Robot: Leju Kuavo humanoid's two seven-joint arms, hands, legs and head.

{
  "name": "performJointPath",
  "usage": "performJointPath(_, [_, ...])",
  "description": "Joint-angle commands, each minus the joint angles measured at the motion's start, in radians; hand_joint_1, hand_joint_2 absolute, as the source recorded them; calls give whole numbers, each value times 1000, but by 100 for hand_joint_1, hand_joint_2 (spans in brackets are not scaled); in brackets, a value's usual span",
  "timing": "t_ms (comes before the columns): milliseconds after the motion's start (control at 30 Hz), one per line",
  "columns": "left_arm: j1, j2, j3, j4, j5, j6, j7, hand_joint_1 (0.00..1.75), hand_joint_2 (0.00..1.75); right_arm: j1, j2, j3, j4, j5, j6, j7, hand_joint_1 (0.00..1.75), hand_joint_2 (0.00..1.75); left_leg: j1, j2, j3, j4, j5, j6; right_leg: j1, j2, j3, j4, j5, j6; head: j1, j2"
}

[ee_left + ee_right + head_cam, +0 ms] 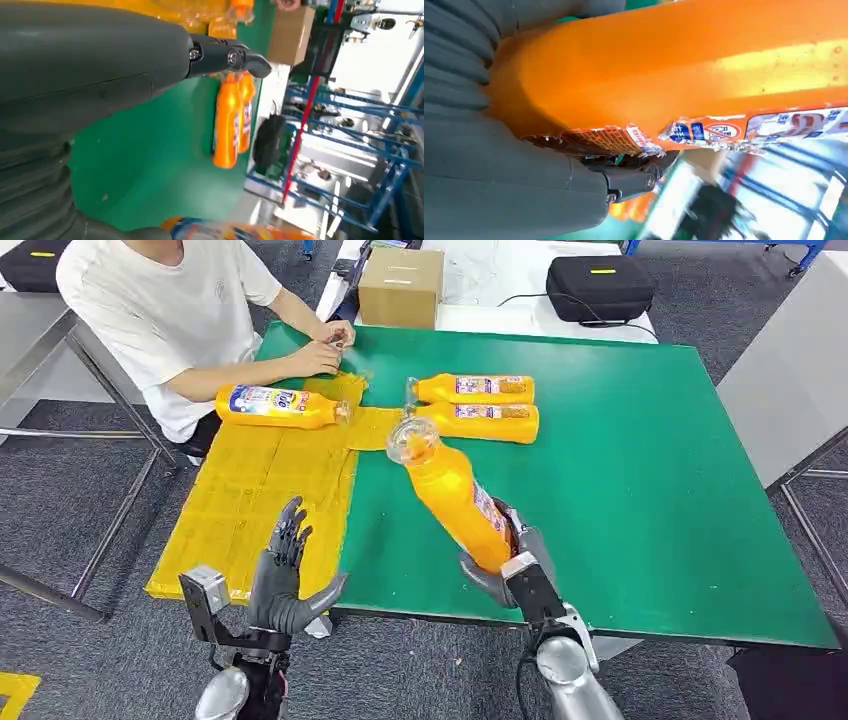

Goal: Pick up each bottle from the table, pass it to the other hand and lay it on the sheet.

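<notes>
While the right hand has its bottle up off the table, here's the layout:

Right hand: right hand (510, 565) is wrapped around the base end of an orange bottle (455, 495), lifted above the green table (650, 490), tilted with its clear cap pointing away from the robot and toward the sheet. Torn label shows up close in the right wrist view (704, 132).

Left hand: left hand (285, 575) holds nothing, fingers spread and pointing up, hovering over the near edge of the yellow sheet (260, 500).

On the sheet: one bottle on its side (280, 405) at the far end, right by the person (190, 310), whose hands are at the sheet's far edge.

On the table: two more bottles (480, 407) lying side by side, touching, caps toward the sheet, just past the held one.

Background: cardboard box (400, 287) and black case (598, 287) on the white table behind.
</notes>
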Motion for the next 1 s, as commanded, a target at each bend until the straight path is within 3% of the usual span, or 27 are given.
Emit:
performJointPath(33, [31, 72, -111, 39, -114, -118, -40, 0, 175, 1, 41, 18, -70, -13, 73, -3, 175, 175, 0, 2, 6, -1, -3, -2, 0, 2, 5, 0, -2, -2, 0, 0])
performJointPath(300, [-14, 37, -121, 44, -41, -183, -7, 0, 175, -78, 59, 222, 88, 135, 94, -28, 175, 175, 1, 4, 9, 0, -4, -3, 1, 4, 7, 0, -3, -3, 0, 0])
performJointPath(433, [-41, 16, -126, 46, -6, -158, 34, 0, 175, -122, 92, 289, 239, 142, 84, -25, 175, 175, 1, 4, 5, -1, -2, -1, 1, 3, 4, -1, -1, -1, 0, 0])
performJointPath(533, [-63, 19, -128, 63, 28, -176, 43, 0, 175, -145, 105, 327, 308, 128, 89, -89, 175, 175, 1, 2, 6, -1, -1, -1, 1, 2, 5, -1, -1, -2, 1, 0])
performJointPath(1000, [-111, 5, -77, 49, 237, -241, 83, 0, 175, -201, 146, 379, 444, 98, 105, -79, 175, 175, 1, 0, 3, 0, 0, -1, 1, 0, 3, 0, -1, -1, 0, 0])
